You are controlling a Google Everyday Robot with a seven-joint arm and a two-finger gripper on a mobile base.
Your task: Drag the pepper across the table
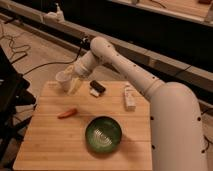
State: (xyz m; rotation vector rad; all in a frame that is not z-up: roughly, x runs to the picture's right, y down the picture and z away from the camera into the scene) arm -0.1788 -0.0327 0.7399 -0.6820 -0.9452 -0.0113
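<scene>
Clearly the approach step is underway in the camera view: the gripper [75,86] is hanging over the far left part of the table [45,145], just beside a white cup [64,80]; whether it is spread or closed I cannot tell. The pepper [67,113] is lying untouched nearer the camera, left of the green bowl [103,134], looking slim, orange-red and tapered. Next, I judge, the gripper is needing to drop onto it before dragging.
</scene>
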